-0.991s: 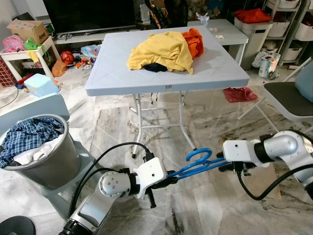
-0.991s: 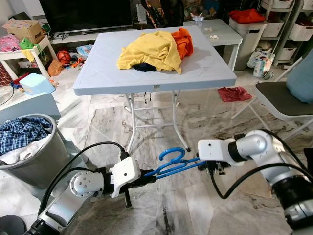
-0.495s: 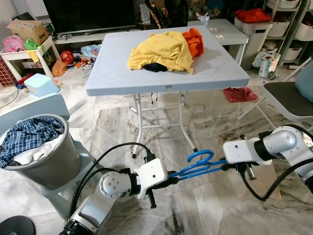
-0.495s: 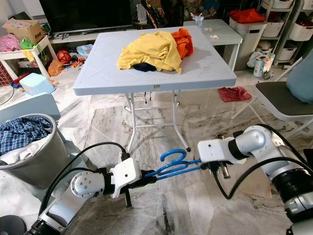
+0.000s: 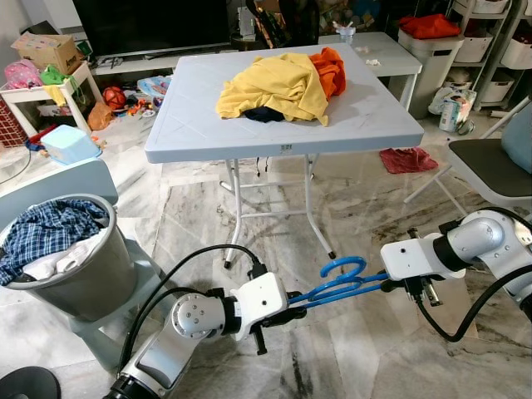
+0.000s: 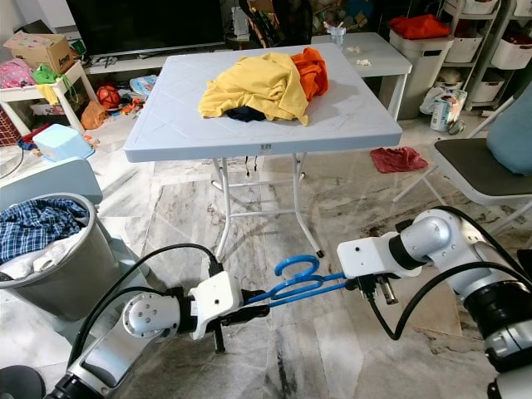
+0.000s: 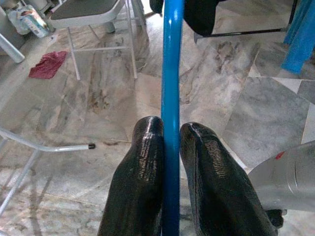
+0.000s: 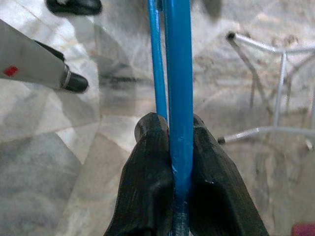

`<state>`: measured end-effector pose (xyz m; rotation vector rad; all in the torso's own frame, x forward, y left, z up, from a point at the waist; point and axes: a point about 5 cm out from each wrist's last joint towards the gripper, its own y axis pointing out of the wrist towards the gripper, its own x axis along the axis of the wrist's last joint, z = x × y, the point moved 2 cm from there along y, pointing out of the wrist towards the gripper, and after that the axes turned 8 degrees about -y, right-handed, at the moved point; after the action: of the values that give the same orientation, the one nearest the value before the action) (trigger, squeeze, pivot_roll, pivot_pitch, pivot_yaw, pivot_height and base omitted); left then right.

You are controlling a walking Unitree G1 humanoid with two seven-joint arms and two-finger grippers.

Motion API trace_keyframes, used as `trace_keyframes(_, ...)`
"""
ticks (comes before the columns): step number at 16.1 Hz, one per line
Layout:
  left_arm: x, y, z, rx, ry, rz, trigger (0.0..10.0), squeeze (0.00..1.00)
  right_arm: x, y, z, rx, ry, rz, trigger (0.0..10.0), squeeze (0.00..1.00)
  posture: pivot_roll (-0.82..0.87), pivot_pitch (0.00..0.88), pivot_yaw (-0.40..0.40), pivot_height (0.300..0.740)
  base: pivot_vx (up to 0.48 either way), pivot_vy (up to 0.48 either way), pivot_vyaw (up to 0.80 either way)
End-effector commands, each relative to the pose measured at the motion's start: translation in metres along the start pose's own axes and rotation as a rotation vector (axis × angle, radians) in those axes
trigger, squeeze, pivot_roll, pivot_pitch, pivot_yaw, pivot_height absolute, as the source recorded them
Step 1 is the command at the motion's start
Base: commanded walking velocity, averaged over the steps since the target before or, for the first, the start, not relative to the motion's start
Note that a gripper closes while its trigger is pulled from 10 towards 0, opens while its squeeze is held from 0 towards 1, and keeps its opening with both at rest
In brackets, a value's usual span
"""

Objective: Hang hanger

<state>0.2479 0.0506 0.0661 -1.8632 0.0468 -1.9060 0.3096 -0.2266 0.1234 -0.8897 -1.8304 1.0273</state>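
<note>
A blue plastic hanger hangs low over the marble floor in front of the white folding table. My left gripper is shut on one end of the blue hanger. My right gripper is shut on the other end of the blue hanger, whose hook points up toward the table. A pile of yellow and orange clothes lies on the tabletop.
A grey laundry bin full of clothes stands at the left on a grey seat. A grey chair stands at the right, with a red cloth on the floor near it. Toys, a box and shelves line the back.
Both grippers and the hanger have barely moved, still holding it. The table and clothes have stayed put.
</note>
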Motion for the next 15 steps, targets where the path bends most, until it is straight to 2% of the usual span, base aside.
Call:
trace_keyframes(1,-0.004,-0.004,0.000,-0.002,0.004,0.015,10.0,1.00,-0.005,-0.006,-0.005,-0.034,0.007,0.032,0.0,0.00,-0.15,0.000,0.051,0.740,0.000,0.000,0.00)
trace_keyframes(5,0.002,-0.011,0.004,0.021,0.033,-0.003,10.0,1.00,-0.018,0.008,0.003,-0.086,0.095,0.052,0.0,0.00,-0.14,0.000,0.040,0.740,0.000,0.000,0.00)
trace_keyframes(7,0.011,-0.015,0.009,0.068,0.029,-0.046,10.0,1.00,-0.029,0.014,-0.001,-0.190,0.185,0.077,0.0,0.00,-0.14,0.000,0.035,0.740,0.000,0.000,0.00)
trace_keyframes(13,0.012,-0.027,0.012,0.212,-0.105,-0.142,10.0,1.00,-0.038,0.034,0.006,-0.364,0.400,0.052,0.0,0.00,-0.15,0.000,0.023,0.740,0.000,0.000,0.00)
trace_keyframes(15,0.010,-0.030,0.017,0.309,-0.151,-0.164,10.0,1.00,-0.039,0.038,0.005,-0.460,0.482,0.042,0.0,0.00,-0.15,0.000,0.021,0.740,0.000,0.000,0.00)
